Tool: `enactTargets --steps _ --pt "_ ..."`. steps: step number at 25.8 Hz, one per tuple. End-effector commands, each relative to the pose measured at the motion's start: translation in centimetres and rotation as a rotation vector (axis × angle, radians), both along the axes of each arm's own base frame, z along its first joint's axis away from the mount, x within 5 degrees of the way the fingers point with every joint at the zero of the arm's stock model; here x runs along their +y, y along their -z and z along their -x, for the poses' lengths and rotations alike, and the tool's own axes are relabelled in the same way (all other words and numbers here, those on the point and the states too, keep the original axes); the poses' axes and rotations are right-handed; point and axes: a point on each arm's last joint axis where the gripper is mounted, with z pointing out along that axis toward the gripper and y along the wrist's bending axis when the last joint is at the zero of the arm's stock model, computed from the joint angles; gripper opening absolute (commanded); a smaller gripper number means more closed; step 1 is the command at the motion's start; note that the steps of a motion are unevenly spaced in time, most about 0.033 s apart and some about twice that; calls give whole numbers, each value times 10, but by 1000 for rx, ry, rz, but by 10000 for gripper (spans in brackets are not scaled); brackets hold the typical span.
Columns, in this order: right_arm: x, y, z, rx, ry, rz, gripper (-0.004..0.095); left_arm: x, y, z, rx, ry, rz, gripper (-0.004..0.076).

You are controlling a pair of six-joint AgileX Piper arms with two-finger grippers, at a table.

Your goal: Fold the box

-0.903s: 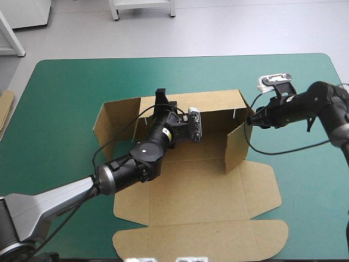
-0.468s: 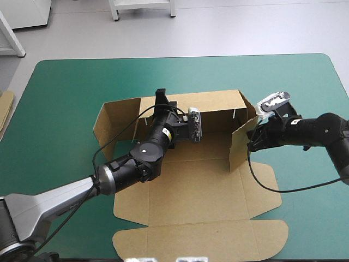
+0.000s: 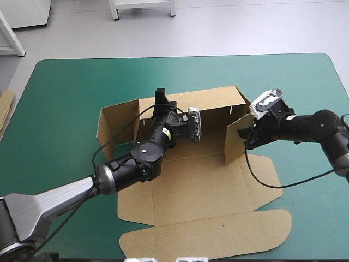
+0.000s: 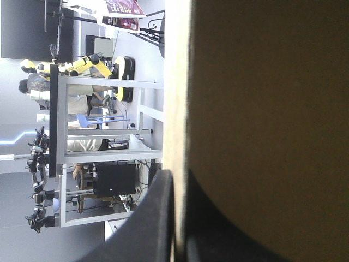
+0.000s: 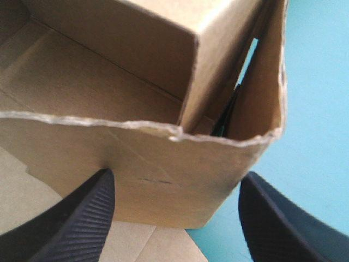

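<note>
Sitting mid-table on the teal-green cover (image 3: 65,98), box (image 3: 202,191) has far wall and right flap raised, lid flat on the near side. Left gripper (image 3: 162,97) clamps the far wall. Right gripper (image 5: 175,183) jaws wide, in front of the right flap.

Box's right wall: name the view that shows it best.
Right wrist view: the right wall stands close ahead of the open right gripper, its ragged top edge and corner plain. The high view shows it small and upright. The left wrist view shows only the back wall and the room beyond.
</note>
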Motion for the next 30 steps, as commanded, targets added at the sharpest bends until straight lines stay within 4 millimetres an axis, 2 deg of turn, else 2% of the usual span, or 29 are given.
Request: enactTargets --steps 1,9,17,22,26,30 --pt "1 -15 -3 -90 -2 -40 617 4 -25 4 -61 10 57 -8" --pt "-4 -17 -9 -176 26 26 556 4 -25 4 -61 9 57 -8" --pt "-4 -22 -12 -222 50 -2 560 3 -25 5 -59 17 59 -8" --pt "-2 -20 -10 -184 38 -22 564 3 -25 5 -60 15 59 -8" --pt "-11 -26 -19 -288 141 4 630 4 -25 4 -61 7 56 -8" --pt "-11 -26 -21 -301 147 13 650 4 -25 4 -61 9 57 -8"
